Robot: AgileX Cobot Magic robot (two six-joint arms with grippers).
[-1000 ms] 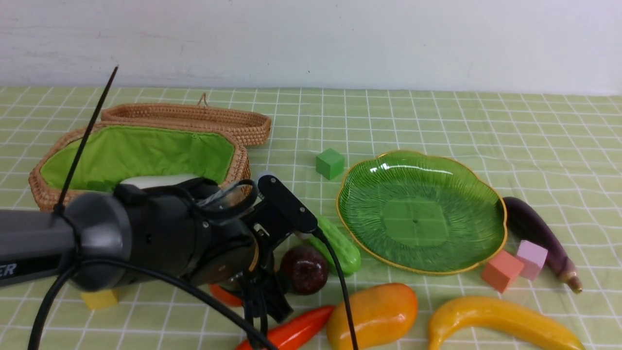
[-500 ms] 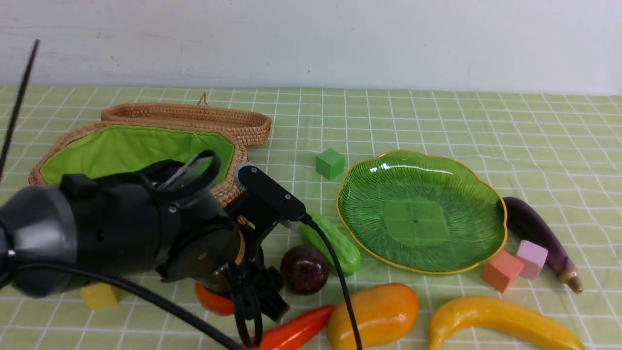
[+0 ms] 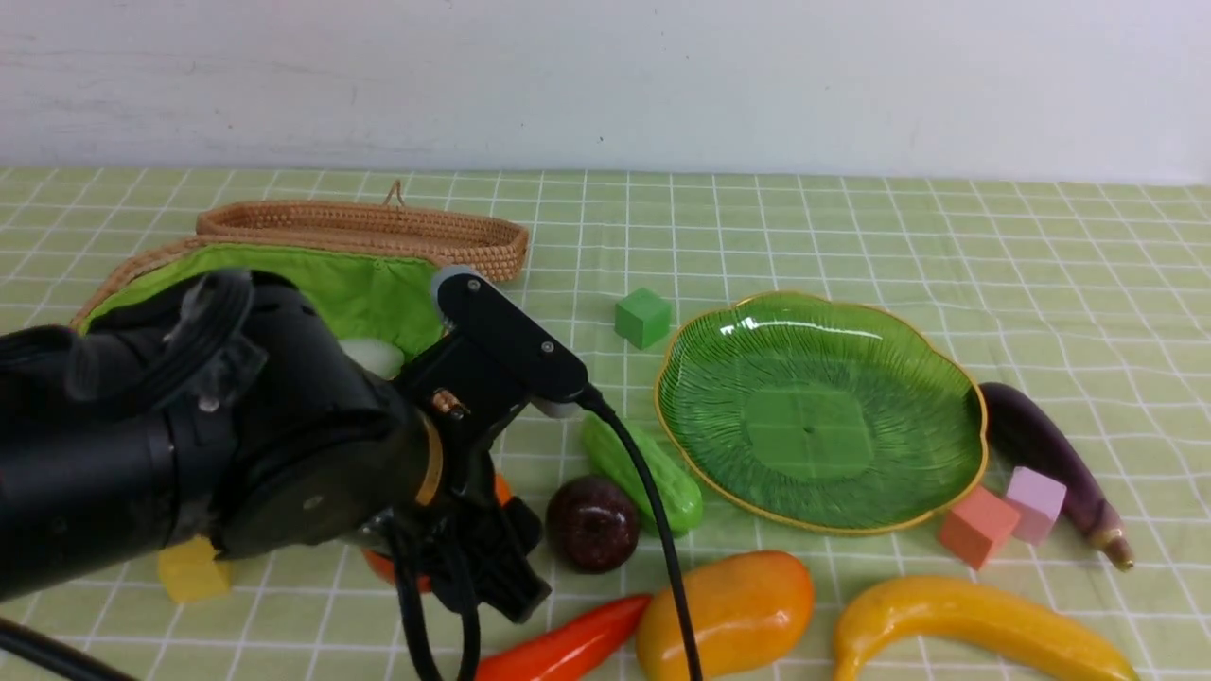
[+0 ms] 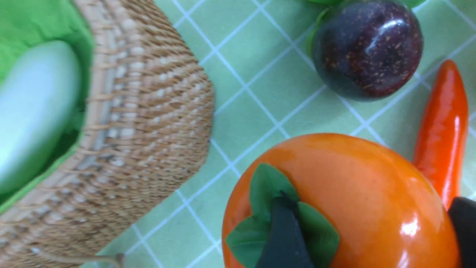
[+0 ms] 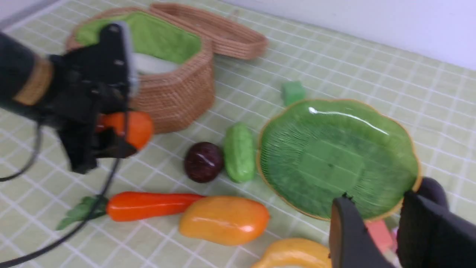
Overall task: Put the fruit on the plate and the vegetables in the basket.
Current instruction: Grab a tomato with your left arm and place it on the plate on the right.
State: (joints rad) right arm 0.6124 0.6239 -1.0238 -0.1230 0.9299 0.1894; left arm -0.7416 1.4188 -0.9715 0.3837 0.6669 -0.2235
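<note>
Nearest, we see pepper (image 3: pixel 568 648), mango (image 3: pixel 728 610) and banana (image 3: pixel 974 624) lying on the tabletop (image 3: pixel 851 227). Just behind them our left hand (image 4: pixel 373 230) clamps the persimmon (image 4: pixel 353 178) beside the basket (image 4: pixel 148 111) wall, with plum (image 3: pixel 593 523) and cucumber (image 3: pixel 648 473) to its right. Our right hand (image 5: pixel 377 208) hangs half open and empty high above the table. The eggplant (image 3: pixel 1041 445) lies just beside the plate's right rim; farthest, the radish (image 3: pixel 378 355) sits inside the basket.

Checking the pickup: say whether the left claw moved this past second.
Yes: the left claw, gripping the orange fruit, shifted left, away from the purple ball.
</note>
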